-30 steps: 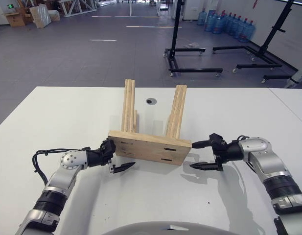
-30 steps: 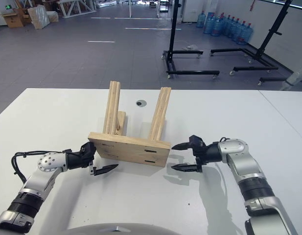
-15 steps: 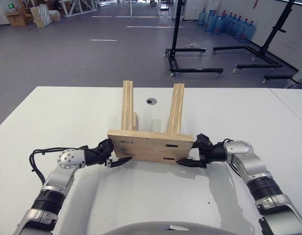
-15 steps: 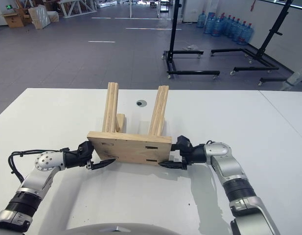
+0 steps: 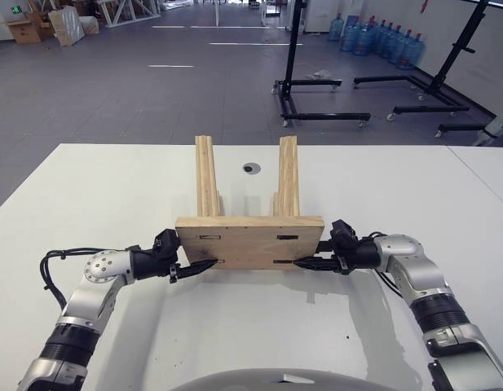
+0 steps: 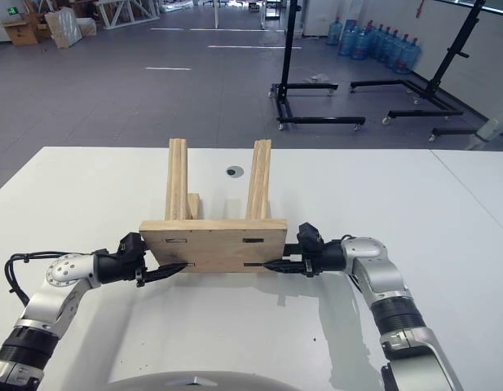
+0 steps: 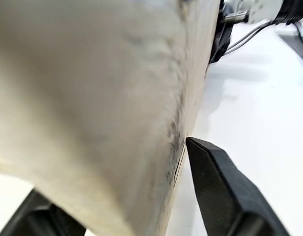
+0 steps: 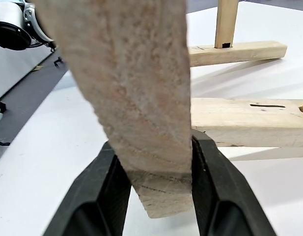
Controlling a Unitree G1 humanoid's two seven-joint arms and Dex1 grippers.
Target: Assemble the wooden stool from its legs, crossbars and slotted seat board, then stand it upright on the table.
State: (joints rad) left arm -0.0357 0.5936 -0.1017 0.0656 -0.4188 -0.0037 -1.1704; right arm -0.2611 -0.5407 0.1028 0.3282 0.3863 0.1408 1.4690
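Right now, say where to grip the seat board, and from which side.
Pinch its short ends low, left gripper from the left, right gripper from the right. The seat board stands on edge, legs pointing away, leaving both thin ends free.

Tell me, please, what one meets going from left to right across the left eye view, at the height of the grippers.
left gripper → slotted seat board → right gripper

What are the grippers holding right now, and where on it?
Both clamp the seat board: left gripper at its lower left corner, right gripper at its lower right.
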